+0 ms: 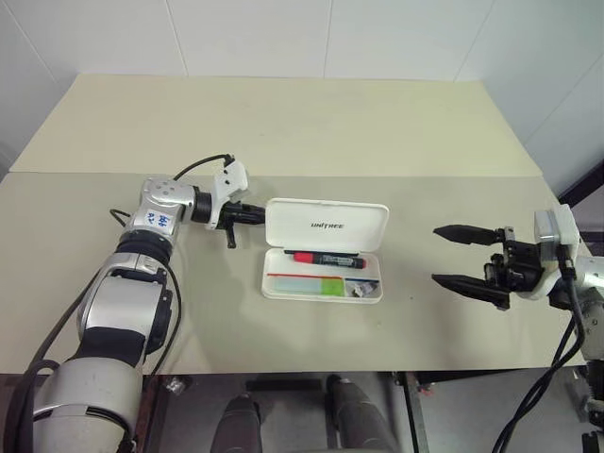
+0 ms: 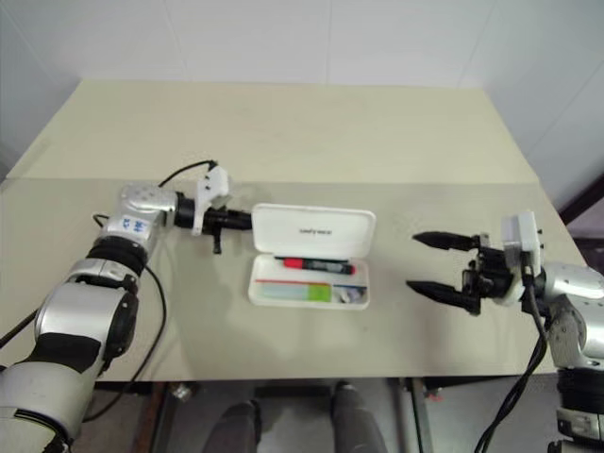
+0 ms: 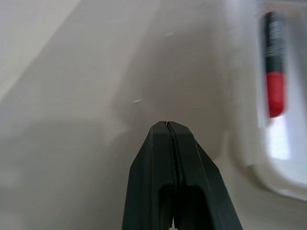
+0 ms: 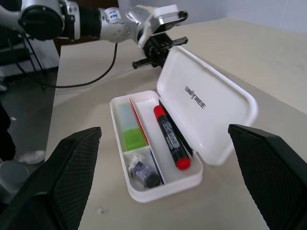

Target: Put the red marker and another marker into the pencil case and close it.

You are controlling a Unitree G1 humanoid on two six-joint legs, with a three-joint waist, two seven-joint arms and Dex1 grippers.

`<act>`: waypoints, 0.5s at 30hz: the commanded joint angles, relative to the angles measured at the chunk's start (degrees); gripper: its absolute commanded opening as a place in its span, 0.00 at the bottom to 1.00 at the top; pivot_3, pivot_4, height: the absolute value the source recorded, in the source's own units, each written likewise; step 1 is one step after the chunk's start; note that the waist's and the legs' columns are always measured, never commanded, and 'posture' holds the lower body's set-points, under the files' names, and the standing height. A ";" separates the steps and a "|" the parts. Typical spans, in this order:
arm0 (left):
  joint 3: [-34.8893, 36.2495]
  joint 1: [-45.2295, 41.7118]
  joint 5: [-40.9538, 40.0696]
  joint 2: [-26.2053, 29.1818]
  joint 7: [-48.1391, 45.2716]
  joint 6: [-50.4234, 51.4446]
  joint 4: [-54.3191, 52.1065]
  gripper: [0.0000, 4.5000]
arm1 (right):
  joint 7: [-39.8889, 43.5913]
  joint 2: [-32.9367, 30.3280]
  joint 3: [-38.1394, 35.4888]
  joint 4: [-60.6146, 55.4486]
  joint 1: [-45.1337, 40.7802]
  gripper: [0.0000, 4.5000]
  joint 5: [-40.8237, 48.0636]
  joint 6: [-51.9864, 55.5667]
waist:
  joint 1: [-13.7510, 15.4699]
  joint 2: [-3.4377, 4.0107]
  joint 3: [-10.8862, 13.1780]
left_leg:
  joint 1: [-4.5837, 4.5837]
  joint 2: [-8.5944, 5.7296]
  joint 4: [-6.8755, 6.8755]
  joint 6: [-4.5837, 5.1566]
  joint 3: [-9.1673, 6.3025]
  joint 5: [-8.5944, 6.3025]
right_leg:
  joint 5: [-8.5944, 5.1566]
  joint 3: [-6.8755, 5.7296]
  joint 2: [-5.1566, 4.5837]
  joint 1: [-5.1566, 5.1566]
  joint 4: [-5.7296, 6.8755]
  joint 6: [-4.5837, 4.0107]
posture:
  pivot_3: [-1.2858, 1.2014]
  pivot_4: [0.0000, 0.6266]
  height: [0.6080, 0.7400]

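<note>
Red marker point(image 1: 327, 259) and green block point(image 4: 129, 128) both inside open pencil case point(image 1: 326, 226). Left gripper point(image 1: 255, 213) pinched empty beside lid; right gripper point(image 1: 455, 255) wide, well apart. Only closing left.

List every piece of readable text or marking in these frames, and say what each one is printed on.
"UNITREE": dark lettering on the raised lid of the pencil case.
White print on the black barrel of the red marker: too small to read.
Blue marks on a white sticker on the left arm's wrist: not legible.
No other text is visible.
</note>
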 commanded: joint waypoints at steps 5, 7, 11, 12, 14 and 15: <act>3.60 -0.01 -7.87 -1.52 -14.31 4.90 -9.03 0.01 | 6.08 -4.00 0.25 9.00 -5.88 1.00 -0.34 -4.70 | -0.35 0.09 0.06 | 0.02 0.00 -0.02 0.00 0.00 0.00 | -0.01 0.00 0.00 -0.01 0.03 -0.02 | 0.52 0.24 1.00; 3.34 1.72 -10.80 -1.35 -17.85 9.25 -14.02 0.01 | 6.08 -4.31 0.92 9.30 -6.22 1.00 0.07 -5.02 | -0.50 0.13 0.07 | 0.02 0.00 -0.05 0.00 0.00 0.00 | -0.01 0.00 0.00 -0.01 0.05 -0.02 | 0.52 0.24 1.00; 0.08 5.35 -13.20 -0.01 -18.48 12.47 -21.66 0.01 | 6.08 -4.55 1.93 9.38 -6.20 1.00 0.54 -5.41 | -0.67 0.22 0.07 | 0.10 0.00 -0.05 0.00 -0.01 0.00 | -0.02 0.01 0.00 0.00 0.18 -0.01 | 0.52 0.24 1.00; -2.25 7.08 -14.11 0.86 -18.48 13.02 -25.06 0.01 | 6.08 -4.39 2.11 9.20 -6.13 1.00 0.49 -5.47 | -0.68 0.24 0.08 | 0.09 0.00 -0.03 0.00 -0.01 0.00 | -0.02 0.01 0.00 0.00 0.19 -0.01 | 0.52 0.24 1.00; -5.97 9.69 -15.92 2.35 -18.48 14.02 -30.59 0.01 | 6.08 -4.14 2.30 8.93 -6.09 1.00 0.39 -5.48 | -0.94 0.25 0.09 | 0.10 0.00 -0.01 0.00 -0.01 0.00 | -0.02 0.01 0.00 0.00 0.22 -0.01 | 0.52 0.24 1.00; -7.61 10.73 -17.02 3.04 -18.48 14.65 -33.01 0.01 | 6.08 -3.99 2.34 8.86 -6.14 1.00 0.27 -5.47 | -1.02 0.25 0.09 | 0.10 0.00 -0.01 0.00 -0.01 0.00 | -0.02 0.01 0.00 0.00 0.25 -0.01 | 0.52 0.24 1.00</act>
